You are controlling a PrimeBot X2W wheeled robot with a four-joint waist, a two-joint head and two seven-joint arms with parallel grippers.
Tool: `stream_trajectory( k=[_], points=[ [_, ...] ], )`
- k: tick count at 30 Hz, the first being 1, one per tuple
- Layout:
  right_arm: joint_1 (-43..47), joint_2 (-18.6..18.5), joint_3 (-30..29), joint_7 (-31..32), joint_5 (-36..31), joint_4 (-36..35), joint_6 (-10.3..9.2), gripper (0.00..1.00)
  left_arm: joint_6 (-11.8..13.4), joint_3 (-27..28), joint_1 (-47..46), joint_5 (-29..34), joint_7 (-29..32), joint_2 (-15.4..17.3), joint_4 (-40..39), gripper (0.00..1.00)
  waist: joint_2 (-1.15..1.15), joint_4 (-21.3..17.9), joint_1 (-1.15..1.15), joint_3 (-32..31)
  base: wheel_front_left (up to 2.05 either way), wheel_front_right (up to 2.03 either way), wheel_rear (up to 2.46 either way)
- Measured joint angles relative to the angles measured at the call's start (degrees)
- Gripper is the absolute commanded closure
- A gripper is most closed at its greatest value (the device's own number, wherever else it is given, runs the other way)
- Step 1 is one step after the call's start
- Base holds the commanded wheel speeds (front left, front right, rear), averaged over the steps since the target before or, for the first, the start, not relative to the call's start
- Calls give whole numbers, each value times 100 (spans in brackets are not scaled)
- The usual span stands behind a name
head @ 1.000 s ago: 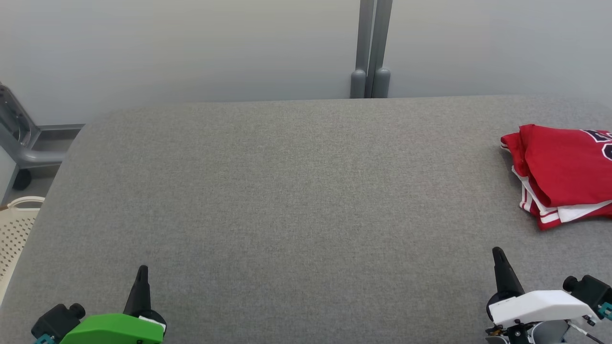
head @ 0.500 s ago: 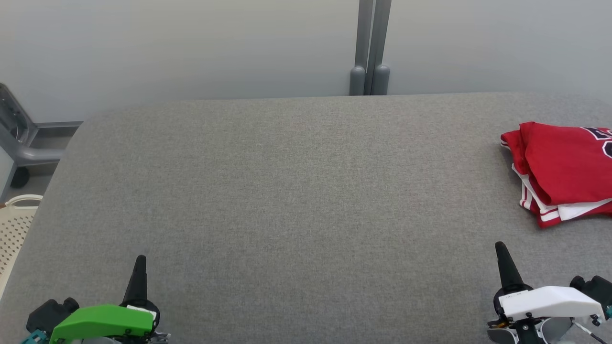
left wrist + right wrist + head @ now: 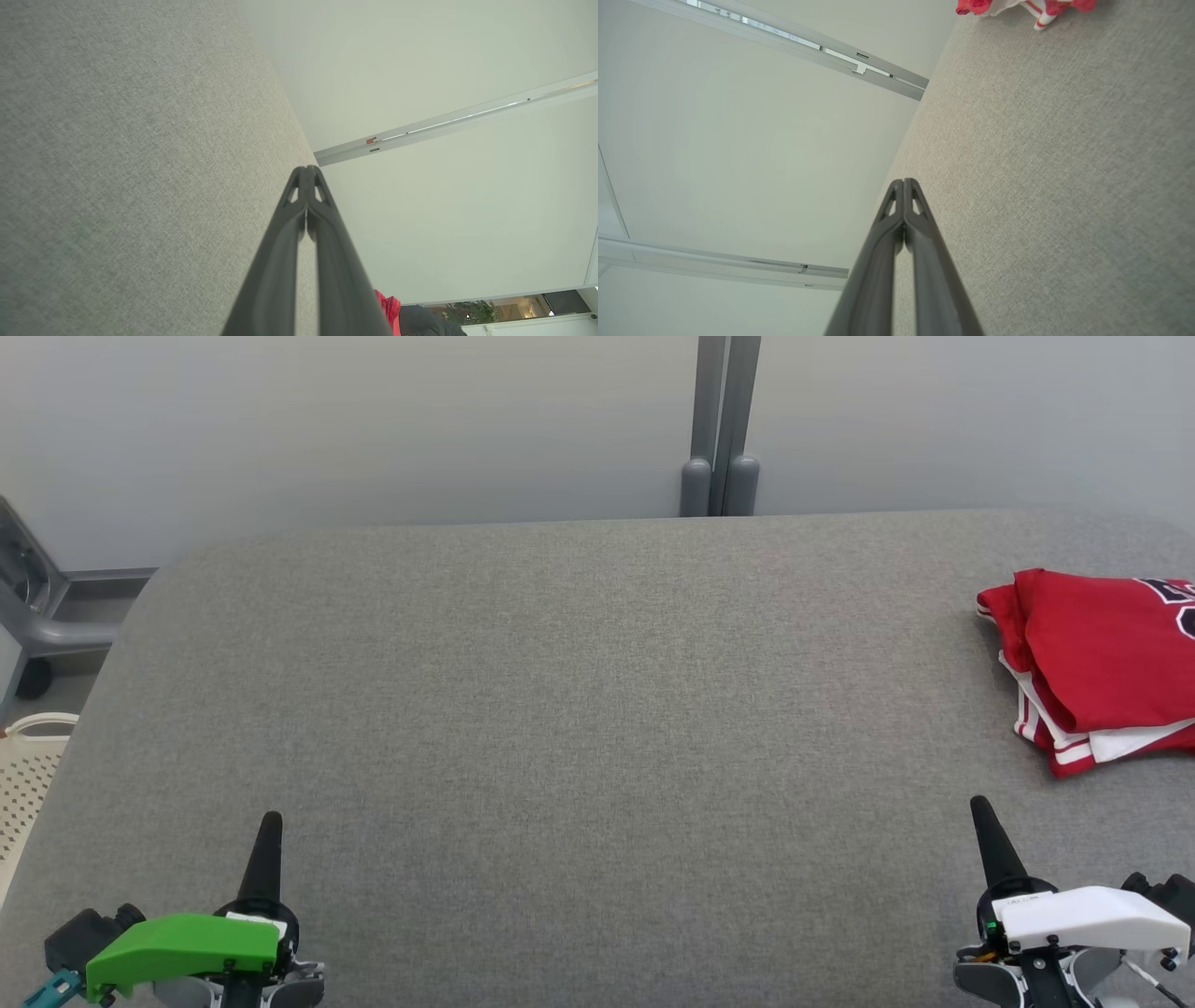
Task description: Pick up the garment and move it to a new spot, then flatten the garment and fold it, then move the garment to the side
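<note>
Bench (image 3: 560, 709): We find a wide grey fabric-covered top. It carries one item, at its far right.

Garment (image 3: 1102, 663): It is red with white striped trim and dark lettering. It lies as a compact layered stack on the far right of the bench and is partly cut off by the right edge of the head view. It rests on the bench, and neither hand touches it.

Garment, work done: We judge the pick-up, flattening and folding complete. The move to the side also appears made, since the stack lies folded well off to the right.

Garment, work left: Little or nothing, in our judgement. The layers sit slightly offset, with white trim showing along the near edge. We cannot rule on whether that needs tidying.

Right hand (image 3: 980, 810): It is at the near right with its fingers pressed together tip to tip, holding nothing. The garment lies farther off and to its right, with bare bench between them.

Left hand (image 3: 270, 826): It is at the near left, fingers likewise pressed together and empty. The garment is well apart from it, across the width of the bench.
</note>
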Motion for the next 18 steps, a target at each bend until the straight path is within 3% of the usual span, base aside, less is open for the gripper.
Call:
stream_trajectory(
  k=[18],
  points=[
    [-27,-5,-58,205,1020,-192,0,100,0,118,-158,-887,299,-18,-89,100,0,-22,0,68,0,0,0]
  ],
)
